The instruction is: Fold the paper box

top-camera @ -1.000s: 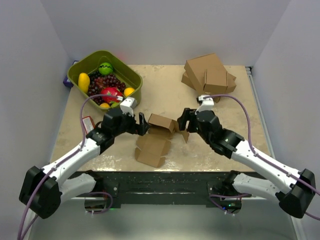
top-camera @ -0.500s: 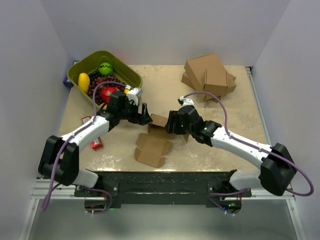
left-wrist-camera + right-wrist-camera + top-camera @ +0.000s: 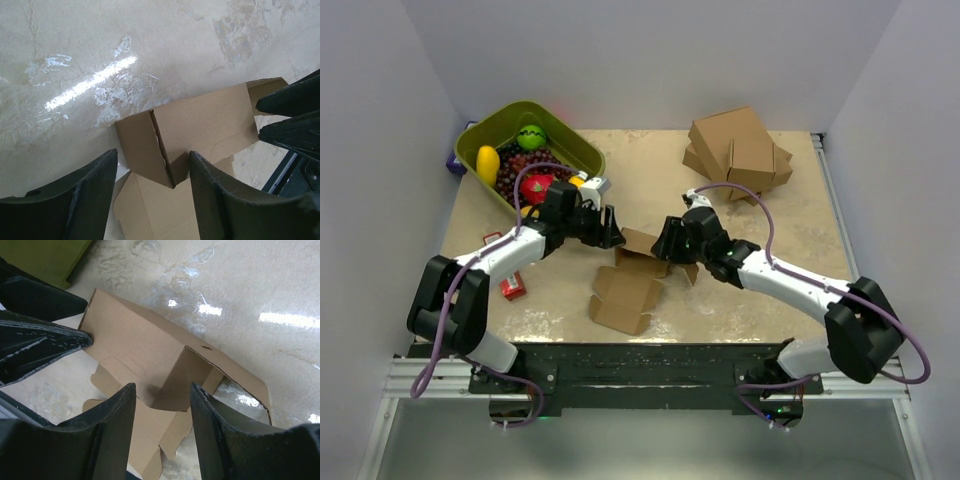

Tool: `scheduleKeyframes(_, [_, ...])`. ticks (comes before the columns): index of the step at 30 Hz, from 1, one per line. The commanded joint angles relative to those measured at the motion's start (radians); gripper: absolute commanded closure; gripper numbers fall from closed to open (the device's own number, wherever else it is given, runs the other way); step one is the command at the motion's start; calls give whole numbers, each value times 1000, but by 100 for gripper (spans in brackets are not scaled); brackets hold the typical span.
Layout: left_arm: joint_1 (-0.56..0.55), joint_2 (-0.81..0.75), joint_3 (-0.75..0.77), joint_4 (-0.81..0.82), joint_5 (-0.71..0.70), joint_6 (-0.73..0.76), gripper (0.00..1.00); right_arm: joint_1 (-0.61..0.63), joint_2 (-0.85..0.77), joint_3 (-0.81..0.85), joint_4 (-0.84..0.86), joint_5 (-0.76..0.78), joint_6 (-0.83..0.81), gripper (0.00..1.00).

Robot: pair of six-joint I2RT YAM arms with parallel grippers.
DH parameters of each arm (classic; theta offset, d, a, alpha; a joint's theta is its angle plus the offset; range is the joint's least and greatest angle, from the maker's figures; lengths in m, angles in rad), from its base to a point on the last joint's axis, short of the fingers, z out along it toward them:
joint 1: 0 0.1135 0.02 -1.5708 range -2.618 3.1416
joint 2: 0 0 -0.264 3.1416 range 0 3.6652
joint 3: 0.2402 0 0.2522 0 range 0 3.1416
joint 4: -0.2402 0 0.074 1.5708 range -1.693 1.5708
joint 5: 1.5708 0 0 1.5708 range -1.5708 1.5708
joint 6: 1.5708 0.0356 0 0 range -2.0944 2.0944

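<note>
The paper box [image 3: 625,295] is a brown cardboard piece lying half-formed at the table's middle, with flat panels toward me and a raised wall at its far side. My left gripper [image 3: 611,233] is at that wall's left end. In the left wrist view it [image 3: 152,155] is open, straddling an upright corner flap of the box [image 3: 210,120] without touching it. My right gripper [image 3: 666,241] is at the wall's right end. It [image 3: 163,387] is open around an inner upright flap of the box [image 3: 130,335], with gaps on both sides.
A green bin [image 3: 570,140] holding fruit stands at the back left, close behind my left arm. A cluster of larger brown cartons [image 3: 738,148] sits at the back right. A small red packet [image 3: 513,288] lies by the left arm.
Both grippers have moved in from either side onto the box's raised far wall. Both pairs of jaws have narrowed. The box has shifted only slightly.
</note>
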Motion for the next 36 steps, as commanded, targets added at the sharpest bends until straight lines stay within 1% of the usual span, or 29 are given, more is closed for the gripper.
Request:
scheduleKeyframes(1, [7,19,8,47,20,3,45,-6,21,-19,57,-14,12,51])
scheduleKeyframes(3, [7,27,-5,37,13,1,49,-9,33,-26,60,-11,11,52])
scheduleKeyframes(7, [7,16,-49,32,11,-3,53,-9,42,-37,66,-4,11,53])
scheduleKeyframes(14, [6,4,-104,18,8,4,55,-11,38,-45,58,13,8,54])
scheduleKeyframes(18, [7,15,-124,24,34,1,55,-9,27,-46,65,9,8,53])
scheduleKeyframes(20, [6,6,-121,35,34,-5,51,-11,16,-45,66,-10,-4,51])
scheduleKeyframes(22, [7,-16,-114,46,30,-11,47,-9,-14,-33,55,-14,-20,45])
scheduleKeyframes(23, [7,-20,-109,47,27,-14,40,-9,-27,-26,46,-16,-27,44])
scheduleKeyframes(24, [7,-30,-100,49,28,-15,35,-11,-52,-13,22,-13,-32,40])
scheduleKeyframes(25, [9,-34,-97,50,30,-19,31,-11,-65,-7,8,-10,-41,38])
scheduleKeyframes(26, [7,-39,-92,50,30,-19,25,-11,-76,-2,-3,-1,-44,37])
scheduleKeyframes(27, [7,-53,-83,50,28,-17,22,-9,-94,7,-30,2,-46,34])
scheduleKeyframes(29, [7,-66,-71,43,16,-8,18,-18,-109,12,-46,-2,-37,34])
scheduleKeyframes(32, [9,-93,-54,46,-4,-3,16,-35,-122,0,-40,-34,-6,34])
scheduleKeyframes(36, [9,-111,-23,50,-16,-8,16,-66,-106,-49,52,-117,41,34])
